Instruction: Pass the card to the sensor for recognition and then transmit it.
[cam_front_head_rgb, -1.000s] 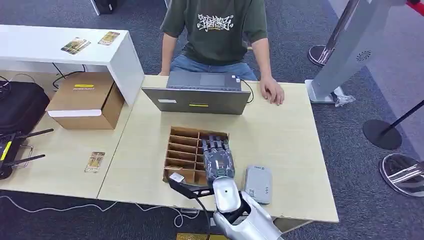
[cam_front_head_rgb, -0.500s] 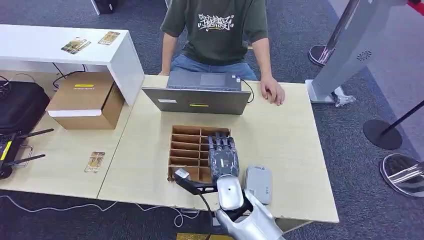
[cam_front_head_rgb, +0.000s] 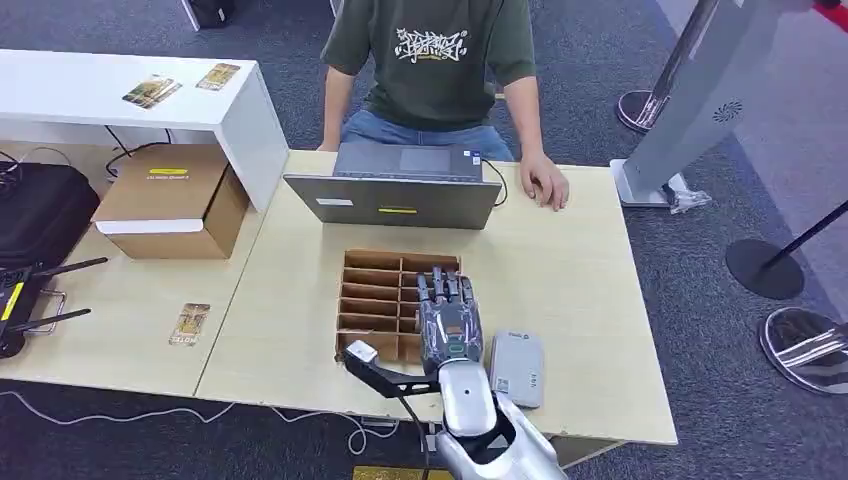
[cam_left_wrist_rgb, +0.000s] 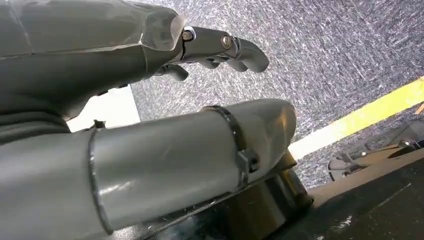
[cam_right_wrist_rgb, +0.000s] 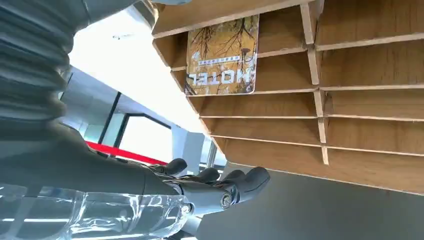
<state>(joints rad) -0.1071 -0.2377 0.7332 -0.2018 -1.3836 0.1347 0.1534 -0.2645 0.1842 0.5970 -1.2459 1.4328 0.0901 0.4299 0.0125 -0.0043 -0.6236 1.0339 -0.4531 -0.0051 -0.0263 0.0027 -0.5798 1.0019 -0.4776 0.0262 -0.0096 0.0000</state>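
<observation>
— Since a second ago, what has shifted?

— My right hand (cam_front_head_rgb: 446, 322) has drifted a little to the right and slightly nearer to me over the wooden divider box (cam_front_head_rgb: 375, 300); it now lies above the box's right-hand column of slots, fingers stretched forward and slightly apart, holding nothing. The grey sensor (cam_front_head_rgb: 517, 368) lies flat on the table (cam_front_head_rgb: 580, 270) just beside that hand, on its right.

— And the card?

— My right wrist view shows the card (cam_right_wrist_rgb: 222, 56), printed HOTEL with a tree pattern, standing in one of the box's slots, apart from my fingers (cam_right_wrist_rgb: 245, 181).

— Your other hand?

— My left hand (cam_left_wrist_rgb: 150, 65) hangs over grey carpet, its fingers bent and gripping nothing.

— Anyone nearby?

— A person (cam_front_head_rgb: 435, 60) sits across the table behind a laptop (cam_front_head_rgb: 400, 190), one hand resting on the tabletop.
</observation>
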